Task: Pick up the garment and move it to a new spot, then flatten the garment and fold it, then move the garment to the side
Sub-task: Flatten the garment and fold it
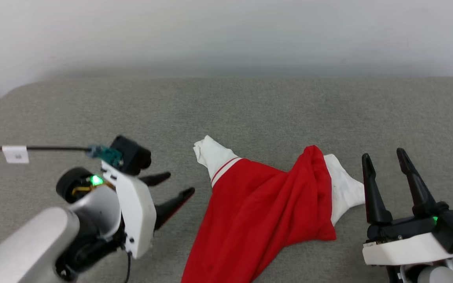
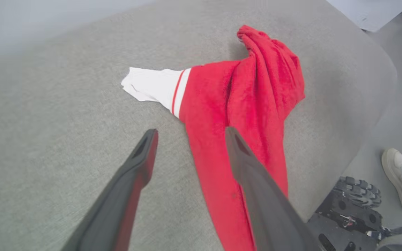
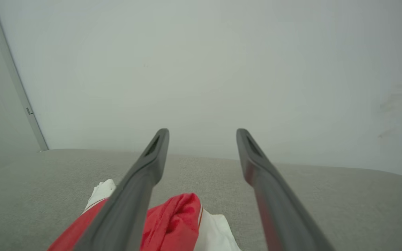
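The garment (image 1: 258, 212) lies bunched on the grey cushion (image 1: 250, 110). In the head view it sits just below the middle and runs toward 6 o'clock, where its red body leaves the picture, so I cannot tell where the hem ends. 1 white sleeve (image 1: 214, 155) sticks out at 11 o'clock of the heap with its red-and-white stripes showing. The other sleeve peeks out at 3 o'clock from under a raised red fold (image 1: 313, 169). No chest print shows. The left gripper (image 1: 179, 183) sits at 9 o'clock of the garment, its fingers spread wide and pointing toward 3 o'clock, near the cloth but apart from it, with nothing held. The right gripper (image 1: 383, 154) stands at 3 o'clock, just beside the second sleeve, its fingers also wide, pointing to 12 o'clock and empty. Its wrist view has them above the cloth, aimed at the pale wall (image 3: 201, 69). In the left wrist view a shoe (image 2: 401, 181) stands on the floor at 4 o'clock, beyond the cushion's edge. As I judge it, the garment rests free, so at most the carry to a new spot is done, and the pictures alone cannot confirm that. Flattening is not yet done, since the body is twisted and 1 fold is piled up. Spreading, folding and the move aside are all left. The next step likely calls for the 2 grippers to take opposite edges and draw them apart.
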